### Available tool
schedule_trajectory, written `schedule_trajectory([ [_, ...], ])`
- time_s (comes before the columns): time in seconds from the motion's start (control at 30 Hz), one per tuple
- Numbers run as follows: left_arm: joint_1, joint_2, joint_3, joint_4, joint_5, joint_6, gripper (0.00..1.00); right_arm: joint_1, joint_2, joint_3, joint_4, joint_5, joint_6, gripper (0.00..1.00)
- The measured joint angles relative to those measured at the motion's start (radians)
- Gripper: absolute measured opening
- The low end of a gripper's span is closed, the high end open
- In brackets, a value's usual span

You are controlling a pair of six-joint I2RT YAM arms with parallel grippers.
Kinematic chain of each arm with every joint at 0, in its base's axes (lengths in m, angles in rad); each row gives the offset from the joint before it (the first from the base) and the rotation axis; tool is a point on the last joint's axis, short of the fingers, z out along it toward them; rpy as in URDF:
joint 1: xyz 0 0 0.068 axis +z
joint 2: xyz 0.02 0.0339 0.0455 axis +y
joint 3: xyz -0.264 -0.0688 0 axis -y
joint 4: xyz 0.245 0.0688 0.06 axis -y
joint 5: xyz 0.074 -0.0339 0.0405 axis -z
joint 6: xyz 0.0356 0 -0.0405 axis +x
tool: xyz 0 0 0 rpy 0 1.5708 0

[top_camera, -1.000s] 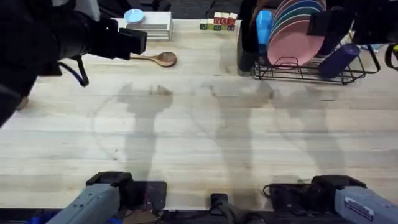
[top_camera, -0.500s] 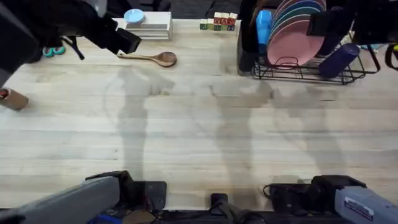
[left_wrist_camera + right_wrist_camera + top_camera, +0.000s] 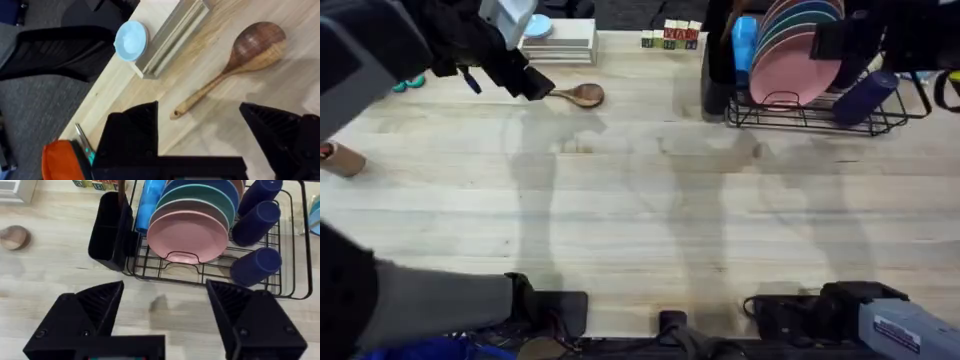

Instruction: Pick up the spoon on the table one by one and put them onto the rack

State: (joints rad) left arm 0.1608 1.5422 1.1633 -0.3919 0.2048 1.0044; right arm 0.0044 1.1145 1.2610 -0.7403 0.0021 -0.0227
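Your brown wooden cooking spoon lies flat on the pale plank table, near its far edge beside a white stacked tray. Your left gripper hovers over the handle end, fingers spread wide, nothing held. Your right gripper, also spread and empty, faces the black wire dish rack holding plates and cups. A wooden utensil already stands in the rack's black holder; for the spoon on the table, pickup and placing remain.

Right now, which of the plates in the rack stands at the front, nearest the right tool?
The pink plate; the teal one stands behind it, farther from the right tool.
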Motion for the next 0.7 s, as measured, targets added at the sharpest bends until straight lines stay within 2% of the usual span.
schedule_trajectory([
  [0.2,0.000,0.092,0.002,0.094,0.009,0.019,0.993,0.000,0.000,0.000,0.000,0.000,0.000,0.996],
  [0.5,0.000,0.149,0.003,0.055,0.009,0.025,0.993,0.000,0.000,0.000,0.000,0.000,0.000,0.996],
  [0.7,0.000,0.176,0.005,0.104,0.013,0.036,0.993,0.000,0.000,0.000,0.000,0.000,0.000,0.995],
])
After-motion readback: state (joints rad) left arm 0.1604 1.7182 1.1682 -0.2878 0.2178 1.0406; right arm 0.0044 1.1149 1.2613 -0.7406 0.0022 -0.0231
